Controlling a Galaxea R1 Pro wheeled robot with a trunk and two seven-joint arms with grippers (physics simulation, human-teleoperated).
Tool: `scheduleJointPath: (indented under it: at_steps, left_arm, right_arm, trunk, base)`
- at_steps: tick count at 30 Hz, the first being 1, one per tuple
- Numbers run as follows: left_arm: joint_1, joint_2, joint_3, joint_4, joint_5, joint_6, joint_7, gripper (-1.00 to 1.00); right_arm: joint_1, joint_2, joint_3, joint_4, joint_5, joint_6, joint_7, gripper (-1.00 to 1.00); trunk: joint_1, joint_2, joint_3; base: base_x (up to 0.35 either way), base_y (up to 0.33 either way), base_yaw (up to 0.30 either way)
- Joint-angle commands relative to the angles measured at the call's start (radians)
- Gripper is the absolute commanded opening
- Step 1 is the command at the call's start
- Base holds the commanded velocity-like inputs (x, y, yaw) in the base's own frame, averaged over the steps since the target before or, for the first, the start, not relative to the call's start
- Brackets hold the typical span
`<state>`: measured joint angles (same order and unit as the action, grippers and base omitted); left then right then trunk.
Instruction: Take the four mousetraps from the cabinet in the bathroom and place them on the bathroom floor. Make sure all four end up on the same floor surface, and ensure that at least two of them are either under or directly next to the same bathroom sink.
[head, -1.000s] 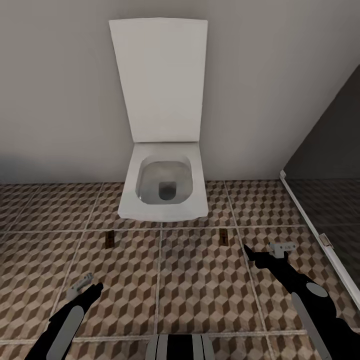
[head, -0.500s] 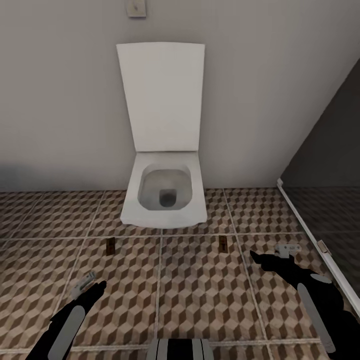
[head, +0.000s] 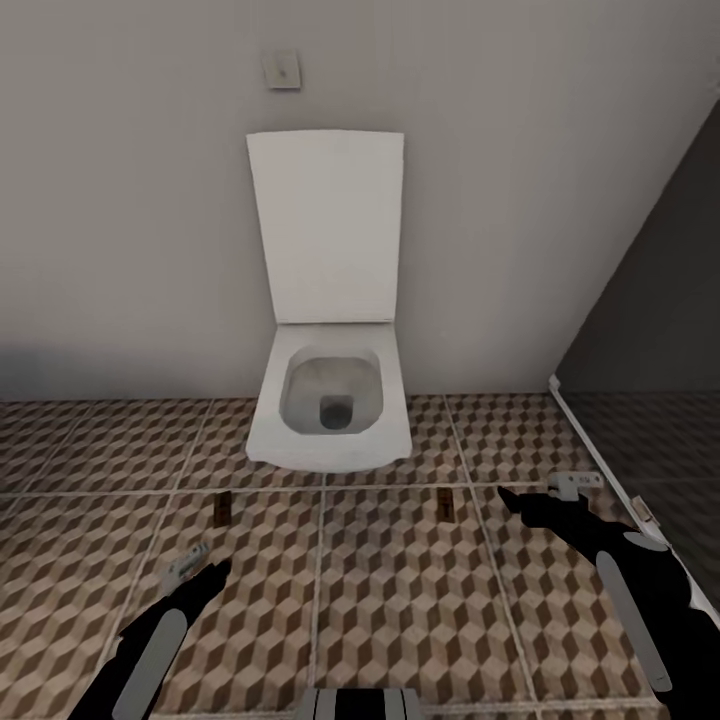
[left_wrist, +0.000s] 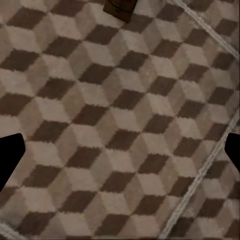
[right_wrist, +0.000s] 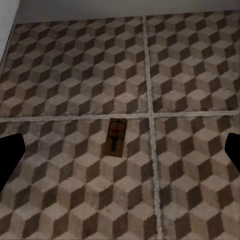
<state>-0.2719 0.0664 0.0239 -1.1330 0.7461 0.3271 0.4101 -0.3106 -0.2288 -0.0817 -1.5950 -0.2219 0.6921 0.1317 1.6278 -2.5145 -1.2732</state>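
Where the head view takes in the white toilet (head: 330, 410), two mousetraps (head: 223, 509) are seen flat on the bathroom floor (head: 400, 600) before it, well apart. The red and dark metal parts of the right trap (right_wrist: 116, 137) are resolved in the right wrist view. Left gripper (left_wrist: 120, 160) and right gripper (right_wrist: 120, 150) are held apart, empty.

Open bathroom floor (head: 400, 600) ahead; toilet (head: 330, 420), perhaps glass partition (head: 650, 330) alongside.

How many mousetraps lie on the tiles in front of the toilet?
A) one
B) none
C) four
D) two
D: one mousetrap lies left of the toilet front and a second mousetrap lies right, both on the patterned floor.
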Motion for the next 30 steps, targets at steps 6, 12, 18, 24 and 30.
scheduleJointPath:
  at_steps: [6, 12, 18, 24, 30]
  left_arm:
    - [0.003, -0.001, -0.010, -0.001, -0.001, 0.007, 0.001, 1.00]
    - [0.004, 0.002, -0.013, 0.015, -0.002, 0.006, 0.001, 1.00]
    - [0.004, 0.003, -0.014, 0.031, -0.003, 0.004, 0.001, 1.00]
    - [0.004, 0.006, -0.013, 0.039, -0.003, 0.001, 0.000, 1.00]
    - [0.004, 0.008, -0.011, 0.041, -0.005, -0.002, -0.004, 1.00]
  right_arm:
    - [0.000, 0.001, 0.000, -0.004, 0.003, -0.001, 0.001, 1.00]
    - [0.001, 0.006, 0.004, 0.005, 0.005, -0.002, -0.002, 1.00]
    - [0.000, 0.008, 0.002, 0.024, 0.005, -0.002, -0.005, 1.00]
    - [-0.001, 0.008, 0.003, 0.036, 0.006, -0.001, -0.006, 1.00]
    - [0.000, 0.009, 0.005, 0.039, 0.004, 0.002, -0.004, 1.00]
  trunk:
    - [-0.003, 0.001, 0.023]
    - [-0.005, 0.003, 0.047]
    - [-0.008, 0.004, 0.070]
    - [-0.011, 0.006, 0.093]
    - [-0.013, 0.007, 0.116]
  base:
    - [0.000, 0.000, 0.000]
    - [0.000, 0.000, 0.000]
    - [0.000, 0.000, 0.000]
    - [0.000, 0.000, 0.000]
    - [0.000, 0.000, 0.000]
